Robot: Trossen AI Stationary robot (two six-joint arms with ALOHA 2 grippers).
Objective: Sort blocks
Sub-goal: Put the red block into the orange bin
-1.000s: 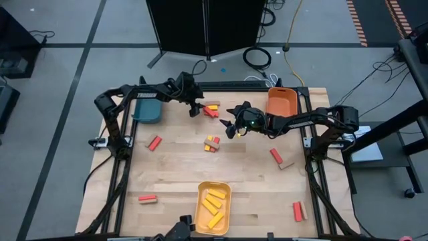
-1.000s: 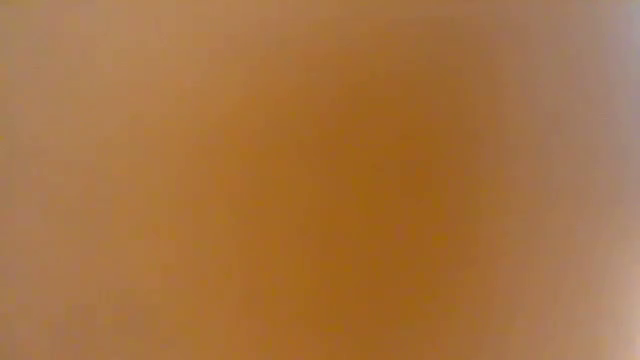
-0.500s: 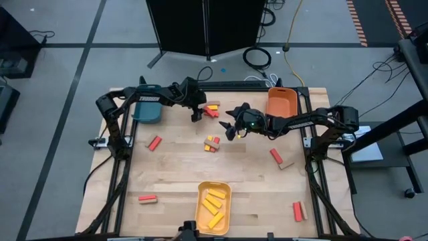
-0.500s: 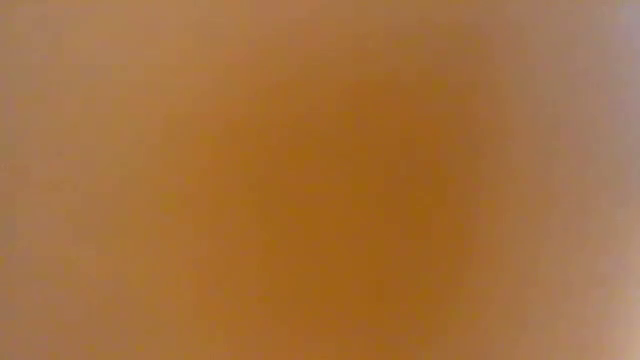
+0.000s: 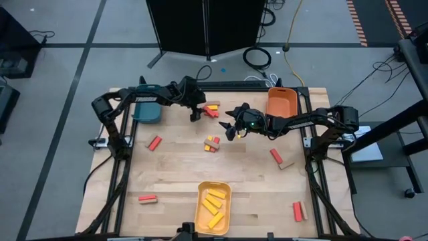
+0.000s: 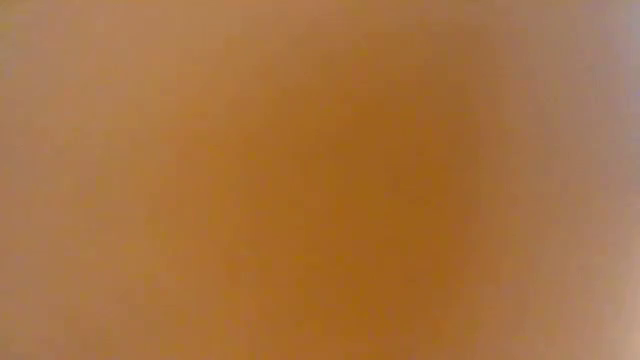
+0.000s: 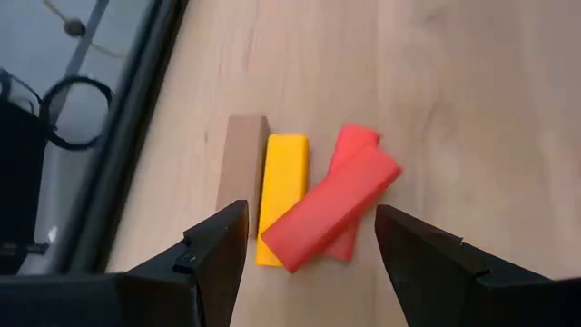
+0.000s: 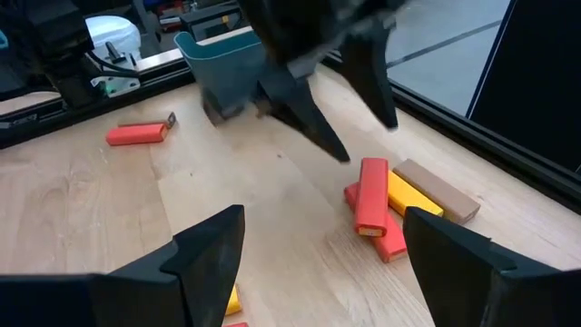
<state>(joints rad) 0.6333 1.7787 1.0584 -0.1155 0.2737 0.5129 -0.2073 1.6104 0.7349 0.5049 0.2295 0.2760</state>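
At the far middle of the table lies a cluster of blocks [image 5: 212, 109]: a tan block [image 7: 241, 168], a yellow block [image 7: 281, 195] and a red block [image 7: 331, 211] resting slantwise across another red one [image 7: 356, 141]. My left gripper [image 5: 196, 114] hangs open just left of and above this cluster, with a finger [image 7: 213, 259] showing on either side of it and touching nothing. My right gripper [image 5: 229, 128] stands open to the cluster's right, above the table, holding nothing. A second small pile of blocks [image 5: 212, 142] lies at mid-table. The low view shows only an orange-brown blur.
A teal tray [image 5: 147, 110] stands far left, an orange tray [image 5: 281, 102] far right, and a yellow tray [image 5: 200, 213] with several yellow blocks at the near edge. Loose blocks lie at left [image 5: 154, 142], near left [image 5: 148, 199], right [image 5: 275, 155] and near right [image 5: 298, 211].
My left gripper has moved a little toward the table's near side and risen slightly, staying open. The blocks have not moved.
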